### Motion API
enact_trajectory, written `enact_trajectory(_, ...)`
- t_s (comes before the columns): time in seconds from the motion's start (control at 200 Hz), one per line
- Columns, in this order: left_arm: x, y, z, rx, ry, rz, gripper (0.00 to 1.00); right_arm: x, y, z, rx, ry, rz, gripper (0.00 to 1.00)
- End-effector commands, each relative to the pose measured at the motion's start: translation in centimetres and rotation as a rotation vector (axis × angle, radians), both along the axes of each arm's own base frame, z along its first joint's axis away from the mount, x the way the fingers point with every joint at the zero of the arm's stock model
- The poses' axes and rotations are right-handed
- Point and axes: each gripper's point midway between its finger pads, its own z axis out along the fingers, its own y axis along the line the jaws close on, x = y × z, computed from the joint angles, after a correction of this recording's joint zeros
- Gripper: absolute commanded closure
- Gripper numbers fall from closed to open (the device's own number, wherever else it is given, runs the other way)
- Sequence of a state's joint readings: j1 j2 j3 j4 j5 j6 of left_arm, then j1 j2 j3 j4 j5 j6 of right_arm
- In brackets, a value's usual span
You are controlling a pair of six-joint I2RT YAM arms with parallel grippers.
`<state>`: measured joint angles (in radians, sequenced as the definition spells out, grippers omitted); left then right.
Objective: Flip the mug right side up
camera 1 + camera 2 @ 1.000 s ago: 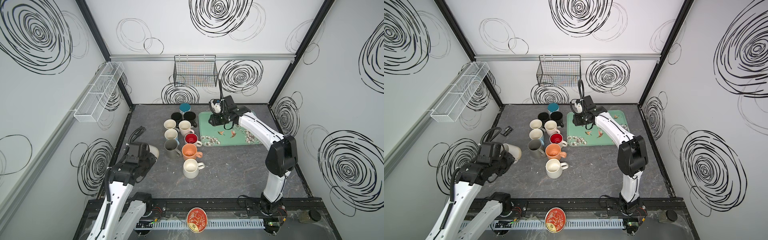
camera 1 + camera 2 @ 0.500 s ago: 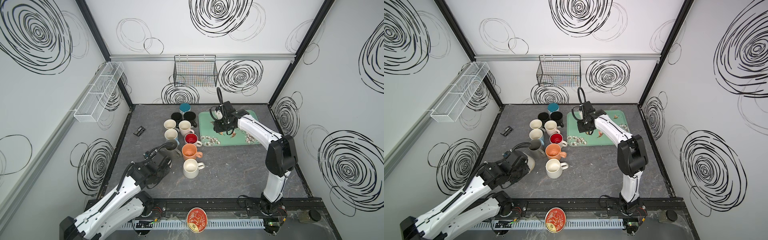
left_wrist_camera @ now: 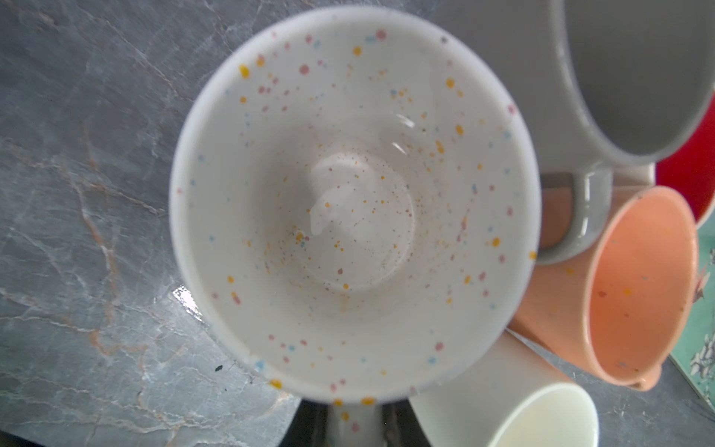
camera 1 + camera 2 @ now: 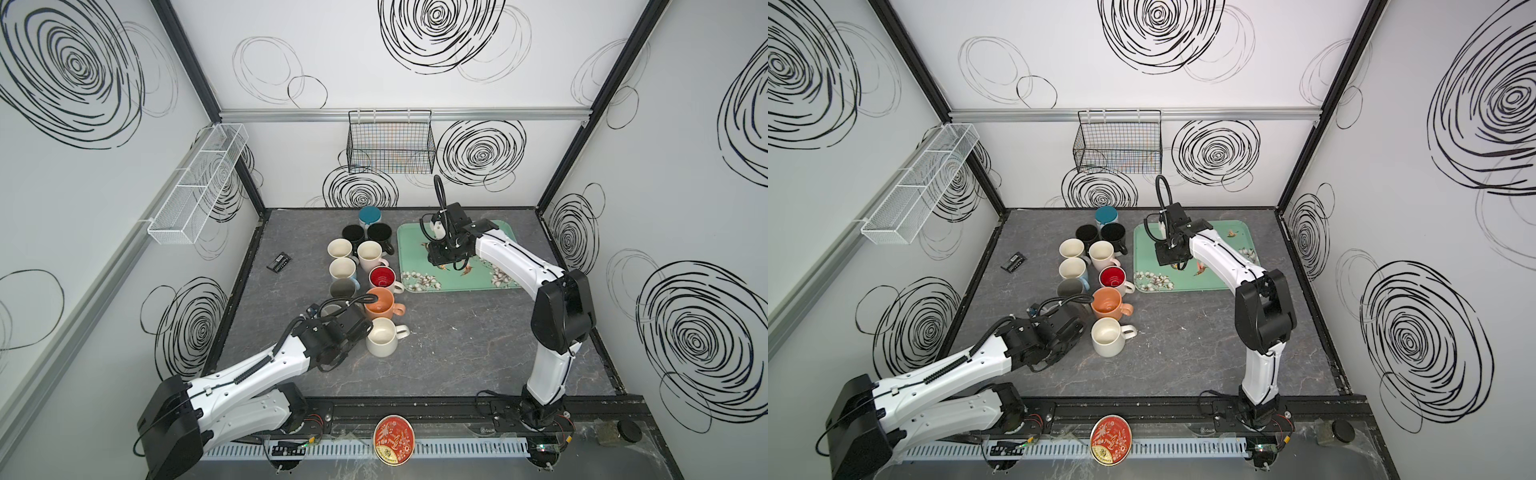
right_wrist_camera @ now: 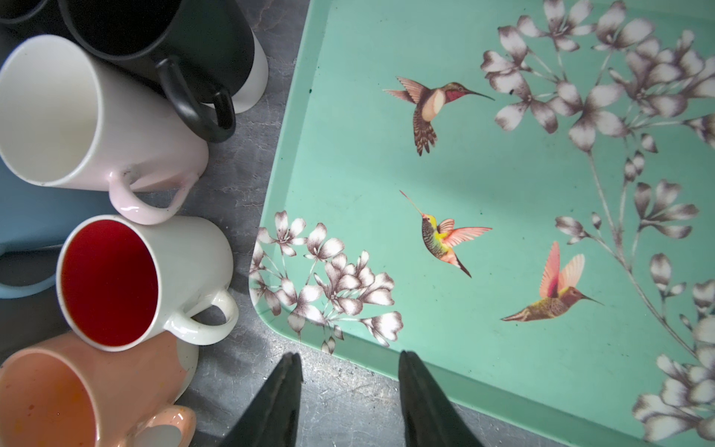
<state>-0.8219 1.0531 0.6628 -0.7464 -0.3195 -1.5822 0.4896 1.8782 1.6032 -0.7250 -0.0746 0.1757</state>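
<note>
My left pincer clasps the handle of the speckled mug, mouth-up beside the grey mug and orange mug; my right pincer hangs released, empty, over the tray edge.

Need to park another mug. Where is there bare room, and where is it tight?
Bare: the gray floor in front of the tray, between the cream mug and the right arm's base; the tray itself, under the open right pincer; the strip beside the small black device. Crowded: the mug cluster, where the left pincer holds the speckled mug.
</note>
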Motion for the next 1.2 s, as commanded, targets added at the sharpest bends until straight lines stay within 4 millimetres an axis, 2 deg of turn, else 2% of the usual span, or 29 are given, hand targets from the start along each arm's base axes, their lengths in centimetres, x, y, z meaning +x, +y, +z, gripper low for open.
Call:
enact_trajectory(0.0,2.6,-1.6,2.4,-0.06,-0.107,0.043,0.73,-0.2,-1.0,0.5,-0.002,-0.002,-0.017,0.54)
enact_trajectory(0.14,2.7,-2.0,3.2,-0.048,-0.108,0.026,0.64,0.1,-1.7,0.8,0.007,-0.015,-0.036,0.53)
enact_trajectory(0.305,2.2,-1.3,3.6,-0.045,-0.108,0.033,0.61,0.7,-3.3,2.0,0.003,-0.069,-0.078,0.5)
enact_trajectory(0.53,2.5,0.9,6.9,0.019,-0.148,-0.031,0.54,1.5,-7.0,4.5,0.019,-0.184,-0.178,0.47)
enact_trajectory(0.68,3.3,3.3,9.1,0.057,-0.162,-0.034,0.52,2.1,-9.4,6.8,0.011,-0.278,-0.243,0.45)
enact_trajectory(0.826,5.3,5.0,12.2,0.1,-0.233,-0.072,0.5,2.1,-11.6,8.3,0.008,-0.342,-0.306,0.42)
enact_trajectory(0.926,7.0,6.4,14.0,0.161,-0.259,-0.128,0.42,1.9,-13.1,9.4,0.018,-0.39,-0.345,0.4)
enact_trajectory(1.091,9.9,9.8,14.7,0.253,-0.238,-0.202,0.32,1.6,-15.7,10.6,0.035,-0.482,-0.416,0.3)
enact_trajectory(1.196,12.3,11.5,15.1,0.287,-0.319,-0.255,0.21,1.1,-17.6,10.5,0.061,-0.481,-0.47,0.22)
